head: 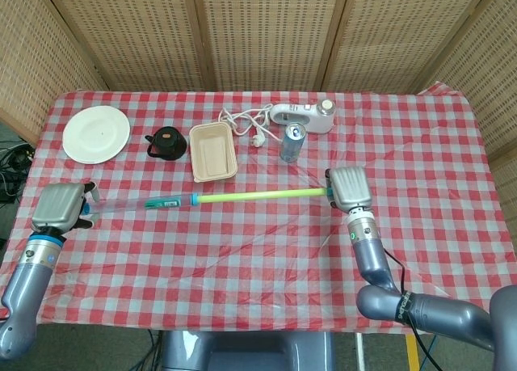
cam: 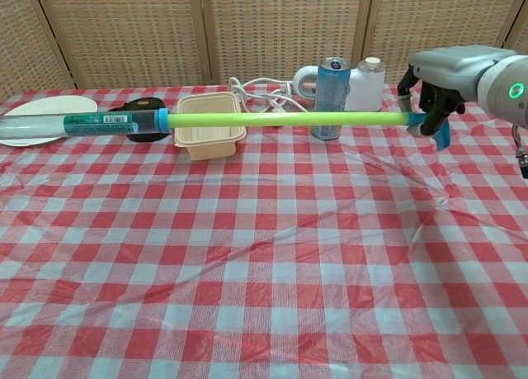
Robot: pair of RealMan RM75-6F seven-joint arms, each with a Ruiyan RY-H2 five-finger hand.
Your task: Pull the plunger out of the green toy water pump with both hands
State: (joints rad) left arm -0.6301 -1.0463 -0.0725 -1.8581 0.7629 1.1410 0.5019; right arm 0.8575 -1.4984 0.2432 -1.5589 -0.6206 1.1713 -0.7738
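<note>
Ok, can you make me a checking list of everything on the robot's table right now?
Surface: table under a red-and-white checked cloth, wrinkled.
Job's things: green plunger rod drawn far out of the clear pump tube, both held above the cloth.
Clutter: white plate, black lid, beige food box, drink can, white appliance.
Hands: left hand grips the tube end; right hand grips the plunger handle.
Cables: white cord coiled by the appliance.
Surroundings: wicker screens behind.

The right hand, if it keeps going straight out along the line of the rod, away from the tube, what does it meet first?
Nothing, seemingly. The right hand grips the plunger handle; beyond it lies only bare tablecloth to the edge, though depth is uncertain.
</note>
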